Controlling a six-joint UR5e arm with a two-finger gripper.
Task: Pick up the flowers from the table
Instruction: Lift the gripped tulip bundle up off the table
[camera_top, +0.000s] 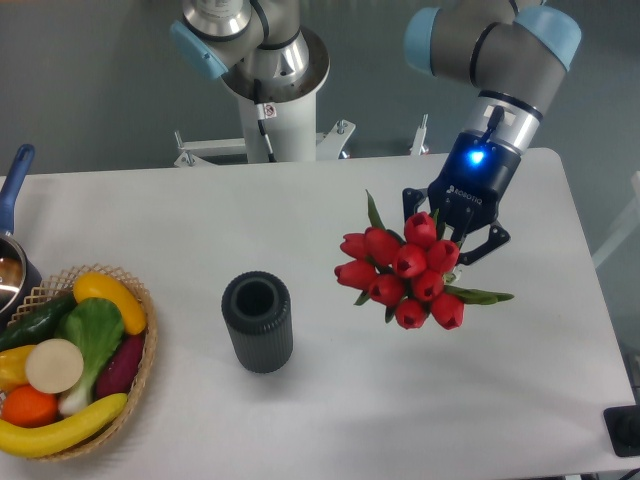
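Now pincer (455, 232) pinches the flowers (405, 272) by the stems, bunch hanging clear above the desk (330, 400), right of the dark cylinder (258, 322). Lift step looks nearly done. Next: hold grip firm.

dark ribbed cylinder (258, 322) upright | wicker basket (139, 370) of produce, left edge

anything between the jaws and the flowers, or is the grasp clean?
Nothing visible in between. The gripper is shut on the flowers, whose red heads point toward the camera and hide the stems. The dark cylinder stands apart to the left on the table.
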